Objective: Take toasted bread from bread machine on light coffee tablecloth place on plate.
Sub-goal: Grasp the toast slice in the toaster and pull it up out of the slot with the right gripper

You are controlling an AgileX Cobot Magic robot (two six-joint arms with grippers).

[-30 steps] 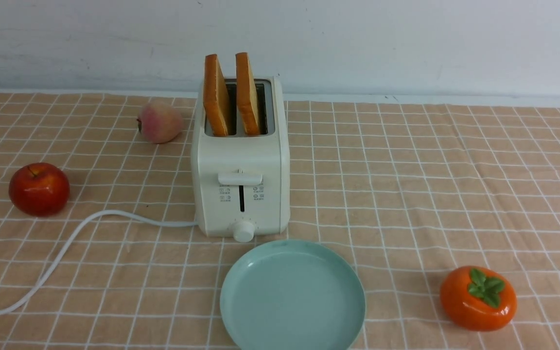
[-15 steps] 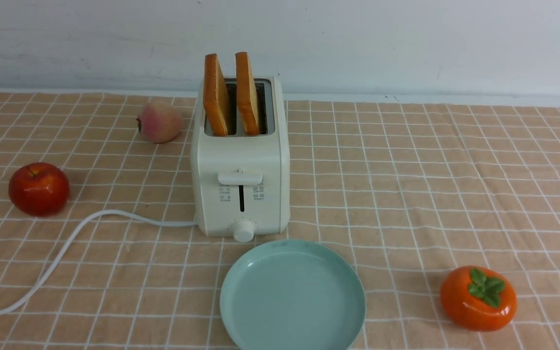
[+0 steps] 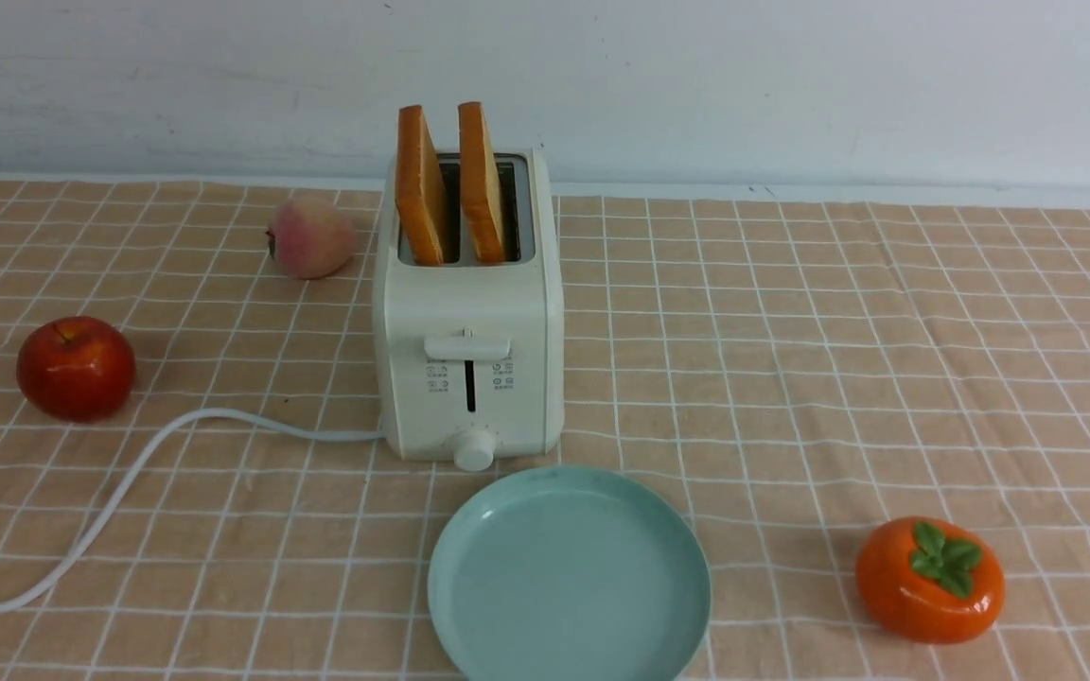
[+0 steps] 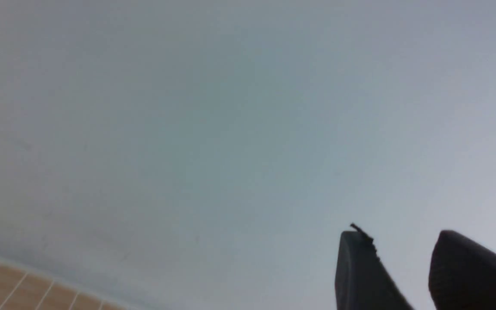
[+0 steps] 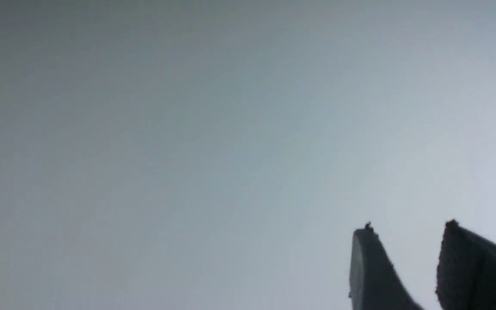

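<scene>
Left claw [image 4: 394, 234]: you have its fingers spread, nothing between them, only their ends in your left wrist view, the rest cut off by the frame. Right claw [image 5: 407, 226]: same, fingers apart and holding nothing, bases cropped. Your front view catches neither one. Both wrist views are blurred; the right gives you just pale wall behind the fingers.

Your two slices of toasted bread [image 3: 480, 184] stand in the bread machine [image 3: 469, 293], one per slot, tops well clear, lower parts hidden inside. You can't make out the small print beside its lever. Its white cord [image 3: 119, 497] runs left and leaves your frame.

Plate [image 3: 569, 586] sits just in front of the machine, bare; its near edge is cropped from your view. The checked tablecloth [image 3: 772, 378] covers the tabletop and runs out of frame. On it you see a red apple [image 3: 77, 369] and a peach [image 3: 311, 236] left of the machine, a persimmon [image 3: 930, 580] right of the plate.
</scene>
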